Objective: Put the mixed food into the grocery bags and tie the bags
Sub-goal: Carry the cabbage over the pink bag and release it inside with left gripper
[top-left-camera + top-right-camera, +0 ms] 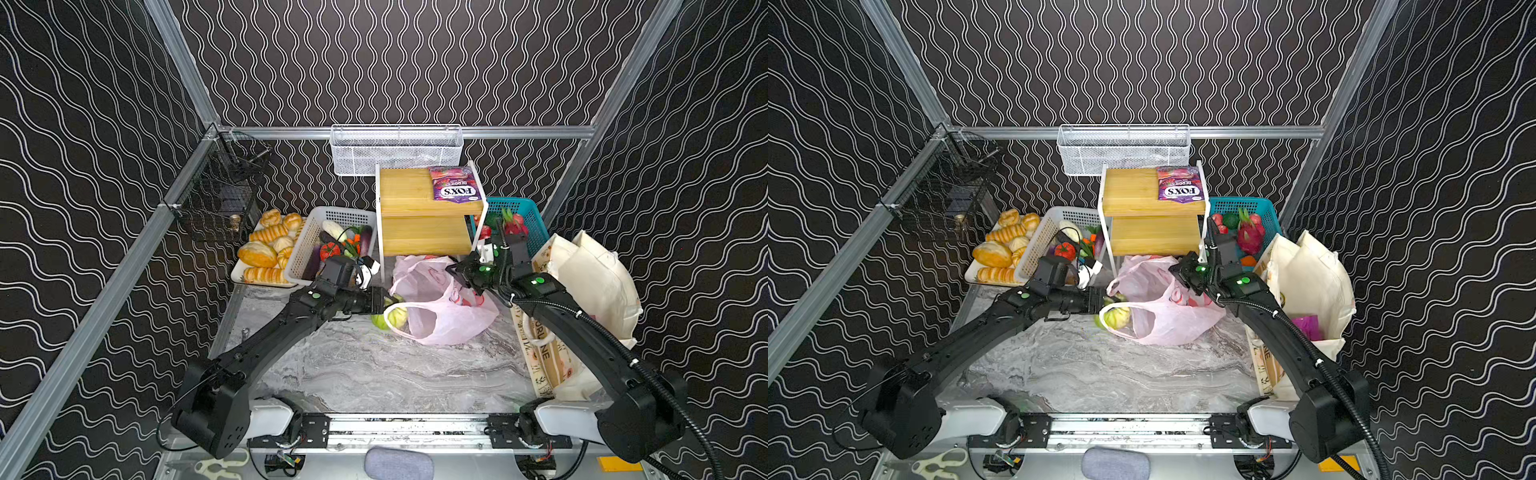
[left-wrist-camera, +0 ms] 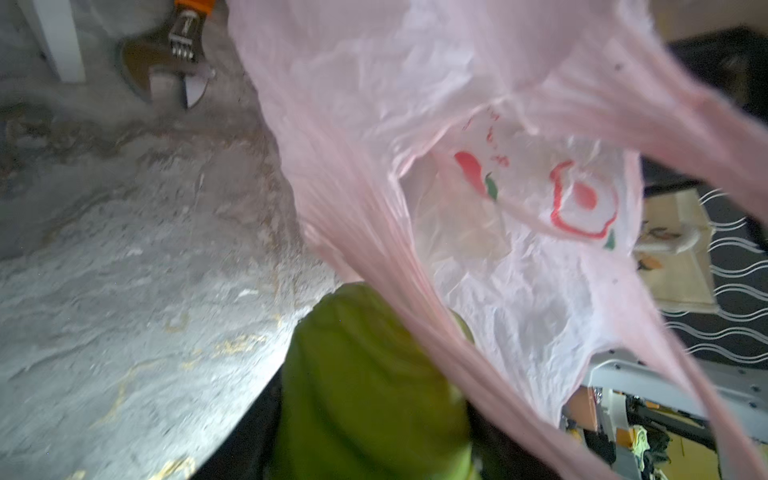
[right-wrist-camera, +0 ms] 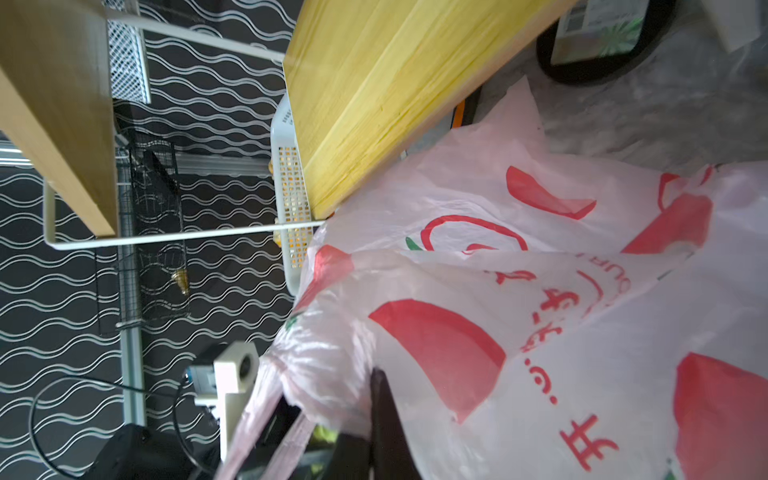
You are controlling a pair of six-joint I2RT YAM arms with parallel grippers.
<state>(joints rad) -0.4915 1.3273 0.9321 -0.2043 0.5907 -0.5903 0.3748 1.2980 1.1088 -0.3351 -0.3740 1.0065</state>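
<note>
The left pincer [image 1: 387, 306] reaches in from the left and grips the green cabbage [image 1: 395, 318] between its jaws, right at the mouth of the pink plastic bag [image 1: 440, 322]. In the left wrist view the cabbage [image 2: 365, 386] fills the space between the dark fingers, and one stretched loop handle [image 2: 374, 266] of the bag crosses over it. In both top views the cabbage is only partly inside the opening, low over the marbled bench [image 1: 374, 374].

The right pincer [image 1: 457, 272] comes across from the right, its jaws pressed together on a bunched fold of the bag's film, holding that far side up just in front of the wooden shelf [image 1: 415, 199]. The right wrist view shows the crumpled film with red apple prints [image 3: 440, 353] gathered against a black finger [image 3: 386, 415].

A purple FOX'S packet [image 1: 457, 189] lies on the shelf's top board. The cream canvas tote [image 1: 594, 282] stands at the right edge of the bench, behind the right arm; in a top view a purple packet [image 1: 1306, 326] shows inside it. The white basket [image 1: 332, 212] of vegetables sits left of the shelf, the teal basket [image 1: 530, 208] to its right
</note>
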